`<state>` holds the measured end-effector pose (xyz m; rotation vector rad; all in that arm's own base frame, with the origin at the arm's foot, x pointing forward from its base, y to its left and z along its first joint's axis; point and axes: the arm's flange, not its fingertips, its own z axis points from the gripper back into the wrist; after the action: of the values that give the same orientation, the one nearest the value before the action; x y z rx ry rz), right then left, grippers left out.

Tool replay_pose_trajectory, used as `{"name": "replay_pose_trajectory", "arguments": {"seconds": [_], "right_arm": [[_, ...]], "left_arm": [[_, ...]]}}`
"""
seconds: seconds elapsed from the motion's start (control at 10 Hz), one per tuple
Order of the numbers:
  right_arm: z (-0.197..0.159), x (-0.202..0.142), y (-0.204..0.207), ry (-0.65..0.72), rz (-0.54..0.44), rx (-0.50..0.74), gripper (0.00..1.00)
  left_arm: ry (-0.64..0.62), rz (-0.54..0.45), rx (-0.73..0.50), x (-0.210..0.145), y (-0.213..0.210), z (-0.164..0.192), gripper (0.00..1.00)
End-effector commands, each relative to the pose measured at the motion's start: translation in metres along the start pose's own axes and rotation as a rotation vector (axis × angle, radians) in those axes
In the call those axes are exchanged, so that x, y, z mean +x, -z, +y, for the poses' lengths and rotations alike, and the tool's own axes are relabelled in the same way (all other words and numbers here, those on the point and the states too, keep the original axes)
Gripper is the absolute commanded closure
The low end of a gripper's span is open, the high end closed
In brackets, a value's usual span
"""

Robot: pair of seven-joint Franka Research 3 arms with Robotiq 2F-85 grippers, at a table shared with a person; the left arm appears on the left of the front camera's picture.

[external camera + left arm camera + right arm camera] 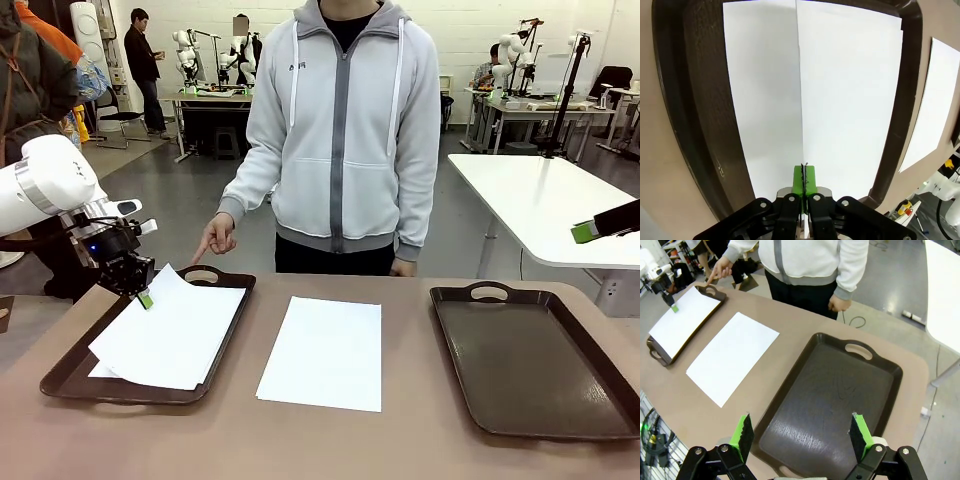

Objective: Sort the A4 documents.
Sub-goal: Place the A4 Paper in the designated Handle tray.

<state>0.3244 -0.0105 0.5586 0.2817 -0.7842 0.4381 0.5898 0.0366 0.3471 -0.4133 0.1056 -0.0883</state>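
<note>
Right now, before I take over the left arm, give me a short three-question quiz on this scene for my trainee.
1. True or false: the left tool is shut on the edge of the held sheet above the left tray.
2. Where does the loose sheet lie? A in the right tray; B on the table between the trays; C under the left tray.
3. Fill in: the person's hand points at the ___ tray's handle.
Key: 1 true; 2 B; 3 left.
</note>
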Motion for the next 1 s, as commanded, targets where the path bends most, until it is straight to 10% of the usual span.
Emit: {"name": "replay_pose_trajectory", "arguments": {"seconds": [0.0, 0.3, 0.4, 0.5, 0.6, 0.7, 0.8, 0.9], "right_arm": [[0.0, 0.0, 0.001, 0.002, -0.004, 0.019, 0.0], [0.0, 0.0, 0.001, 0.002, -0.004, 0.019, 0.0], [0.0, 0.0, 0.001, 0.002, -0.004, 0.019, 0.0], [0.0, 0.0, 0.001, 0.002, -0.004, 0.019, 0.0], [0.0, 0.0, 0.001, 0.002, -0.004, 0.019, 0.0], [0.0, 0.0, 0.001, 0.002, -0.004, 0.019, 0.0], [0.0, 0.0, 0.001, 0.002, -0.004, 0.019, 0.0], [0.0, 0.0, 0.001, 0.002, -0.004, 0.019, 0.0]], "left_arm": [[-0.02, -0.004, 0.024, 0.006, -0.004, -0.002, 0.99], [-0.015, -0.019, 0.072, 0.007, -0.011, -0.004, 0.6], [-0.014, -0.027, 0.074, 0.007, -0.012, -0.004, 0.77], [-0.013, -0.031, 0.077, 0.006, -0.014, -0.004, 0.4], [-0.017, -0.04, 0.087, 0.004, -0.016, -0.004, 0.57], [-0.023, -0.052, 0.1, 0.001, -0.019, -0.004, 0.2], [-0.027, -0.061, 0.103, 0.0, -0.023, -0.002, 0.37], [-0.037, -0.073, 0.102, -0.002, -0.026, -0.001, 0.0]]}}
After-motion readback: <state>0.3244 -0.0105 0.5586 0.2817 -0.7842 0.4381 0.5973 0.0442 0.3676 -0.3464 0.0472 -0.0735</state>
